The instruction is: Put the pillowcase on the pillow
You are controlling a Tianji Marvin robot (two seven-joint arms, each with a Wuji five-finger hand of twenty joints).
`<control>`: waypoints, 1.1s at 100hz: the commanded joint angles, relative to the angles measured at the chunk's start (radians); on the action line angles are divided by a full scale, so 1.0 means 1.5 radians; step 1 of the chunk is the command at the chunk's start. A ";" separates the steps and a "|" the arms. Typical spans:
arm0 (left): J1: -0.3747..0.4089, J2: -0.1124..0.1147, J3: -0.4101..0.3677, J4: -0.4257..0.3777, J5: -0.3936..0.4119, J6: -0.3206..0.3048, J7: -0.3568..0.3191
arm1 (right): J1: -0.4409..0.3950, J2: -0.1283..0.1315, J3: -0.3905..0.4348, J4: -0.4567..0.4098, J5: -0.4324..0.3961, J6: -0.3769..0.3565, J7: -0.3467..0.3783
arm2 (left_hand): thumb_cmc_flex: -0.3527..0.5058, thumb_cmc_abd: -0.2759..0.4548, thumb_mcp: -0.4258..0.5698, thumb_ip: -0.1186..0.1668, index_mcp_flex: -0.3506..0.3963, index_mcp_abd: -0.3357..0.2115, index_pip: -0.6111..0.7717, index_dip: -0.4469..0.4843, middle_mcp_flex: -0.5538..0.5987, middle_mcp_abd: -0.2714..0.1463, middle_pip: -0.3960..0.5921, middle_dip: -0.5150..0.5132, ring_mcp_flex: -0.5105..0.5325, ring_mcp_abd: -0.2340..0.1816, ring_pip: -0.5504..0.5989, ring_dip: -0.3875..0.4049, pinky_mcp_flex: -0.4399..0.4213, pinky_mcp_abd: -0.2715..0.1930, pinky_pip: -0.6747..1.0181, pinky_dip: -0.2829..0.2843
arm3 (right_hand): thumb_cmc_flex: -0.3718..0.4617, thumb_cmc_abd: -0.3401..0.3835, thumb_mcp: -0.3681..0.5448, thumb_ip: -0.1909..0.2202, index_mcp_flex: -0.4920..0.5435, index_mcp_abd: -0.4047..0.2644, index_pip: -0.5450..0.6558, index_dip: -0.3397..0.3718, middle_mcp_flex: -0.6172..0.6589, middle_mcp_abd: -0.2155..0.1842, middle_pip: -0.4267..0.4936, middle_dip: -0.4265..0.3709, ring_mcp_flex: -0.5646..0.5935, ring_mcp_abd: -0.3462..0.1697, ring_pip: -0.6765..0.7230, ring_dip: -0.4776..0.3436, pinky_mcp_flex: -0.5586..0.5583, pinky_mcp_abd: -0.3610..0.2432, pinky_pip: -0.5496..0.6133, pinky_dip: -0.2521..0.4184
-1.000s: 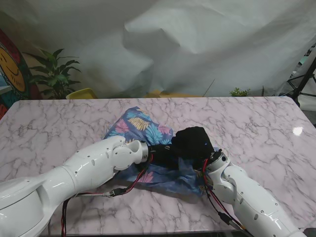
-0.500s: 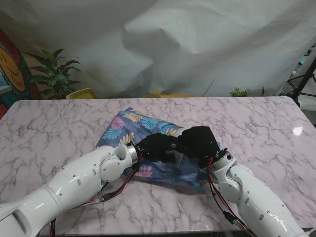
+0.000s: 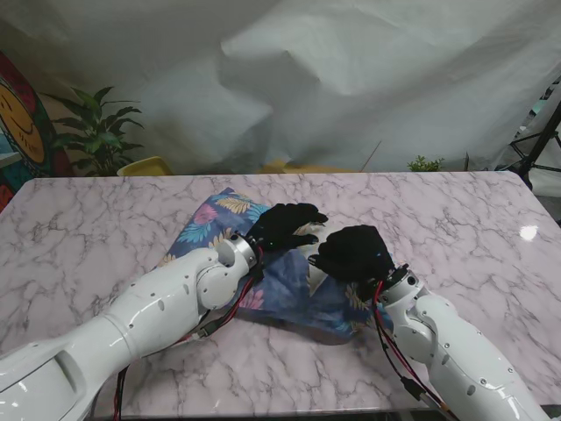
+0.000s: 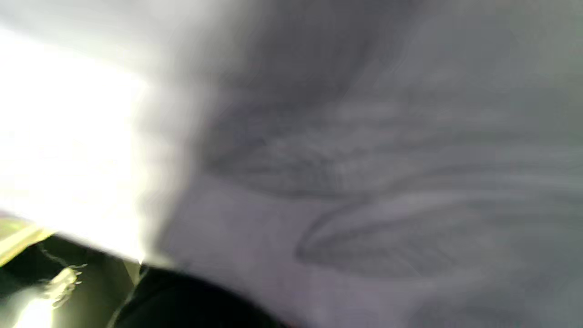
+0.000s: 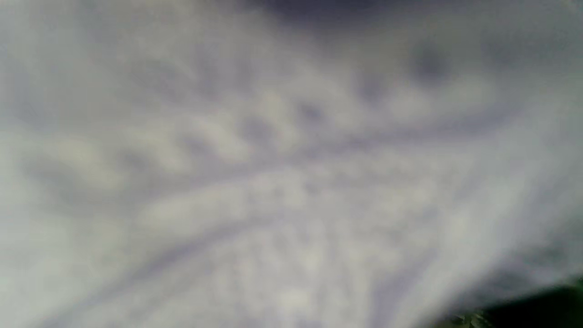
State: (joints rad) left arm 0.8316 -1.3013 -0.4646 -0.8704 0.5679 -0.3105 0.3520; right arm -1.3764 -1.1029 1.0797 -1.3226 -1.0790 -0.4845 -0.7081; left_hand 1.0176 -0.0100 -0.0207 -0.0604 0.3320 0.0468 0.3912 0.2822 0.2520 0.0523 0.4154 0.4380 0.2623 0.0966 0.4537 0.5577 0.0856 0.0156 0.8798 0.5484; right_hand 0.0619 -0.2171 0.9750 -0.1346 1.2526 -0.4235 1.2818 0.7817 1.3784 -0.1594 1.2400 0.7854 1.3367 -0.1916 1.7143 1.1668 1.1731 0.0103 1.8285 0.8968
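Observation:
A blue pillowcase [image 3: 279, 285] with a leaf print lies crumpled in the middle of the marble table [image 3: 456, 219]. My left hand [image 3: 285, 226], in a black glove, hovers over its far edge with the fingers spread and nothing in them. A sliver of white, maybe the pillow [image 3: 308, 239], shows between the hands. My right hand [image 3: 355, 253] sits to the right on the cloth, fingers curled into the pillowcase. Both wrist views are blurred and filled by cloth [image 4: 364, 182] [image 5: 291, 182] held close to the lens.
A potted plant [image 3: 96, 132] and a yellow object [image 3: 145, 165] stand beyond the table's far left edge. A white sheet [image 3: 351, 79] hangs behind. A black tripod [image 3: 539, 140] stands at the far right.
My left hand has moved from low in the pillowcase's folds up to its far edge, and its fingers have spread. The pillowcase has shifted a little. The right hand has edged slightly right.

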 commanded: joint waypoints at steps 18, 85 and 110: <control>-0.083 -0.076 0.053 0.104 -0.049 -0.044 -0.049 | -0.001 0.003 -0.004 -0.003 -0.008 0.004 -0.002 | 0.116 0.041 0.009 0.015 -0.067 0.001 -0.066 -0.029 -0.040 -0.020 -0.100 -0.045 -0.083 -0.001 -0.058 -0.038 -0.063 -0.002 -0.099 -0.048 | -0.031 -0.008 0.019 0.000 0.030 -0.021 0.021 -0.002 0.049 0.078 0.126 0.029 -0.007 -0.107 0.041 0.019 0.036 -0.036 0.177 0.017; -0.048 -0.026 0.106 0.082 -0.017 -0.133 -0.136 | 0.032 0.020 0.022 0.045 -0.035 0.054 0.029 | 0.170 0.044 -0.002 0.009 -0.060 0.002 -0.058 -0.029 -0.051 0.007 -0.131 -0.025 -0.042 0.011 -0.041 -0.033 -0.036 0.003 -0.085 -0.042 | -0.016 -0.026 0.022 0.005 0.036 -0.023 0.022 -0.002 0.049 0.075 0.133 0.031 -0.007 -0.108 0.041 0.022 0.036 -0.038 0.177 0.021; -0.019 -0.014 0.084 0.072 -0.052 -0.157 -0.164 | 0.027 0.025 0.039 0.040 -0.054 0.079 0.022 | 0.182 0.040 0.007 0.012 -0.030 0.019 -0.016 -0.005 -0.035 0.021 -0.048 0.011 0.032 0.031 -0.027 -0.023 0.006 0.008 -0.046 -0.032 | -0.012 -0.031 0.022 0.007 0.037 -0.023 0.021 -0.002 0.049 0.074 0.134 0.032 -0.007 -0.109 0.041 0.022 0.037 -0.040 0.177 0.022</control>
State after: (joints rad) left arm 0.7855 -1.3302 -0.3585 -0.7910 0.4593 -0.5236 0.1122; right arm -1.3389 -1.0745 1.1274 -1.2568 -1.1478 -0.3856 -0.6611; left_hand 1.2094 0.0122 -0.0226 -0.0600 0.2614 0.0682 0.3391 0.2528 0.2127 0.0824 0.2784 0.4266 0.2389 0.1197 0.3665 0.4895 0.0513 0.0096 0.7055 0.4583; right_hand 0.0619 -0.2368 0.9828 -0.1346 1.2526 -0.4241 1.2818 0.7810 1.3784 -0.1607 1.2434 0.7858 1.3367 -0.1917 1.7149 1.1714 1.1735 0.0103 1.8286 0.9059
